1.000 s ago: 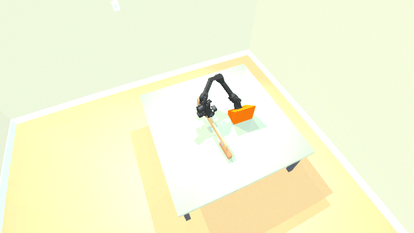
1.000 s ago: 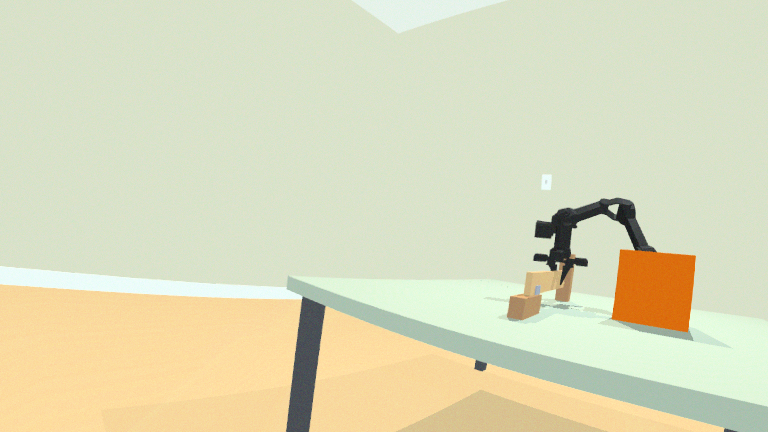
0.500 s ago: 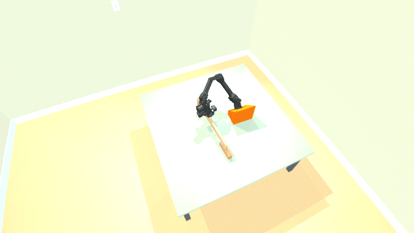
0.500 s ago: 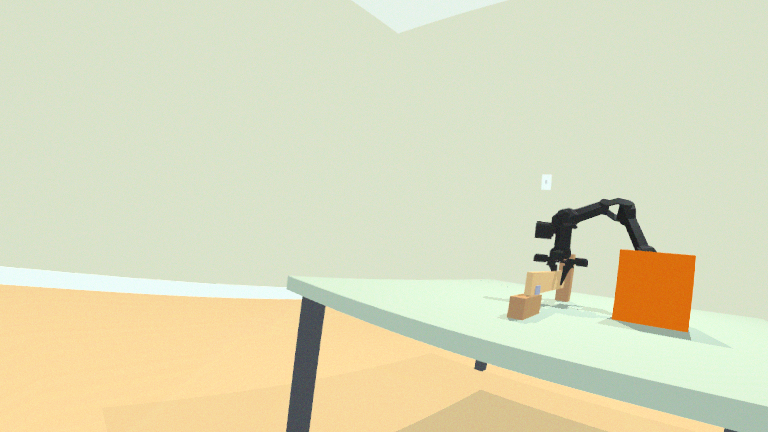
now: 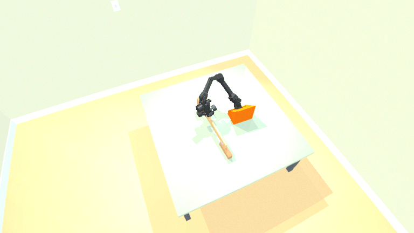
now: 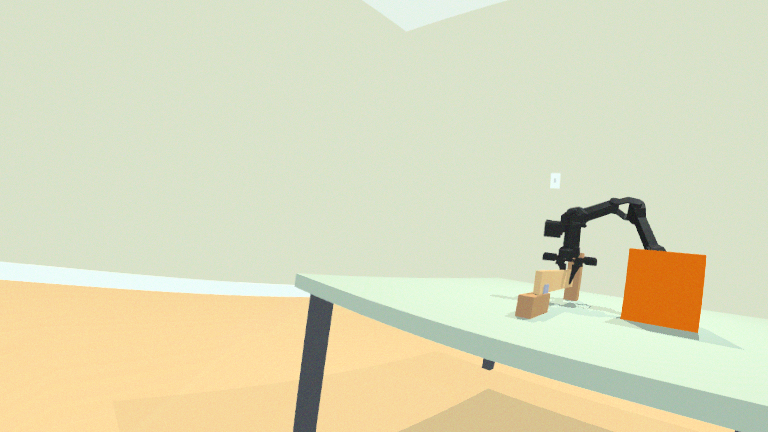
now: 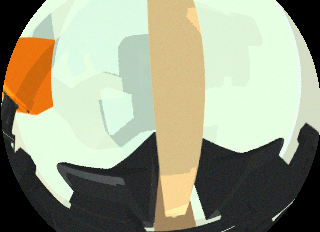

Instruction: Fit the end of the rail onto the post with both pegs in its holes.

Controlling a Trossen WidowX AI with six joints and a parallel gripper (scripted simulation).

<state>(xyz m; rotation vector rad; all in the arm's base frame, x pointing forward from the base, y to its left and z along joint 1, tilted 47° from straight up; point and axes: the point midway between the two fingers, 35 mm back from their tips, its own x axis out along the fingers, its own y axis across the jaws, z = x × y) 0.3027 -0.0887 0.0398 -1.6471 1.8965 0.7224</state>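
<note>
The light wooden rail [image 5: 218, 133] [image 6: 550, 281] [image 7: 177, 82] is held off the table, looking about level. Its far end is at the small grey bracket [image 6: 545, 288] on the low brown footboard block [image 5: 226, 152] [image 6: 531, 306]. My gripper [image 5: 208, 115] [image 6: 566, 275] [image 7: 170, 135] points down and is shut on the rail near its post end, one finger on each side. The short brown post [image 5: 198, 100] [image 6: 574, 292] [image 7: 175, 223] stands upright just beyond that end. Pegs and holes are hidden, and I cannot tell whether the rail end touches the post.
An orange panel-like block [image 5: 242, 115] [image 6: 662, 291] [image 7: 36, 72] stands on the table [image 5: 195, 181] [image 6: 430, 302], in front of the arm's base and to one side of the rail. The arm arches over from that side.
</note>
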